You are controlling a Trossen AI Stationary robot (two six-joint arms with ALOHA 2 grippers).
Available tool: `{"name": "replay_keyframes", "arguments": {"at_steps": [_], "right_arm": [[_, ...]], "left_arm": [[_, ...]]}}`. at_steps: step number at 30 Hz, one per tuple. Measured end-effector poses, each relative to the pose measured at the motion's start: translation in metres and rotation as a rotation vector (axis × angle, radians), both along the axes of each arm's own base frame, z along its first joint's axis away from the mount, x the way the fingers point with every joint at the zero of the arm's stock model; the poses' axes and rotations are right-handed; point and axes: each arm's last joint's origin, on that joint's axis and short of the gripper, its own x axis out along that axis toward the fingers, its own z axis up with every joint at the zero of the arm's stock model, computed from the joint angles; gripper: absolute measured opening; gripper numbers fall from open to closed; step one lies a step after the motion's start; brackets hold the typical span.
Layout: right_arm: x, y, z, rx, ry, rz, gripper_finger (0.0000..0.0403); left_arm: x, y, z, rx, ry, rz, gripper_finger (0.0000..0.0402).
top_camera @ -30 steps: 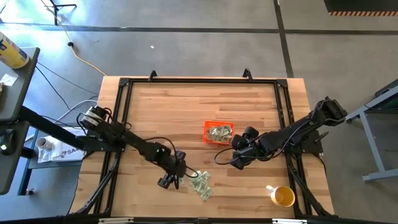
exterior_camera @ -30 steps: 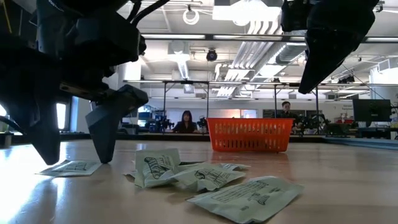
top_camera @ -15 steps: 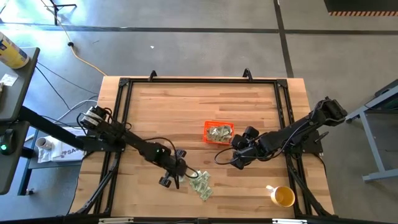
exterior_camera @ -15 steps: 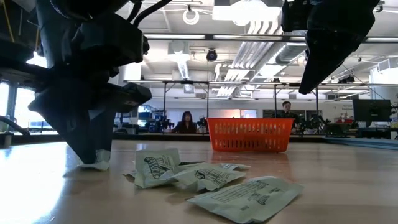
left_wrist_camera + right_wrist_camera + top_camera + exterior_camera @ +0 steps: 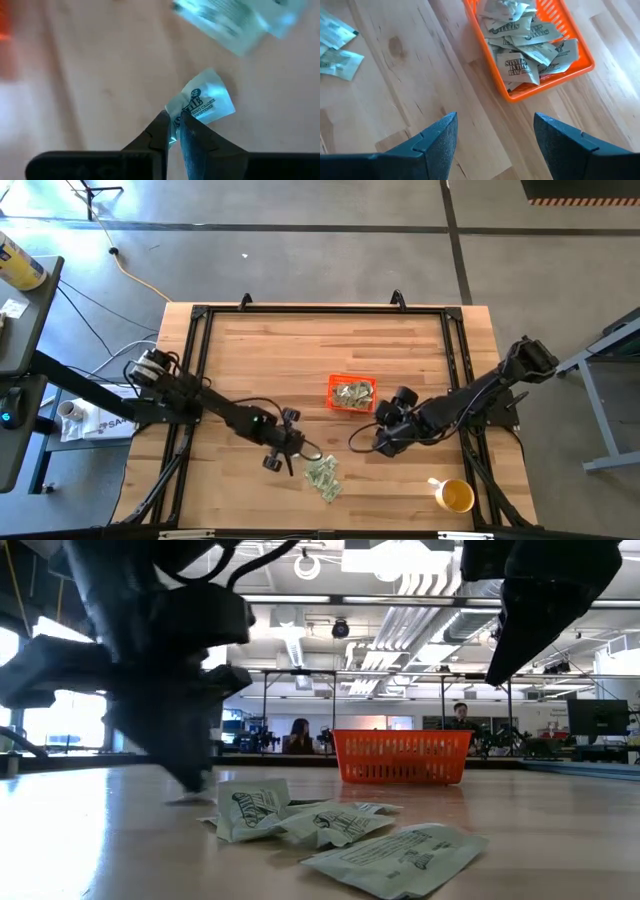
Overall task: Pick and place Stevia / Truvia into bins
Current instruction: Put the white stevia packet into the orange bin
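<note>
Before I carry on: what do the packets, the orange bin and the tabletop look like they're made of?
Packets: probably matte printed paper; the one pinched in the left hand is creased. Orange bin: looks like glossy molded plastic with slotted walls. Tabletop: apparently jointed wood planks with visible grain and a light sheen.

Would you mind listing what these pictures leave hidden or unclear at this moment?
- How many packets the orange bin holds: they overlap in the right wrist view and are too small in the high view.
- The left gripper in the low view: motion blur hides its fingers; only the left wrist view shows them shut on a packet.
- The loose pile count: too small from above.
</note>
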Motion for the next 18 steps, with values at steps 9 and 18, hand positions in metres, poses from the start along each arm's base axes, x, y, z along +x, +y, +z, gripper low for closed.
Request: {"name": "replay_keyframes", "arguments": {"at_steps": [9, 18], "right_arm": [[-0.007, 0.009, 0.001, -0.029, -0.068, -0.073, 0.0252], [-0.020, 0.011, 0.008, -0.065, -0.129, -0.174, 0.0252]], "left_arm": [[0.040, 0.042, 0.043, 0.027, -0.111, 0.178, 0.0074], [0.084, 0.078, 0.088, -0.020, -0.341, 0.236, 0.0073]]}}
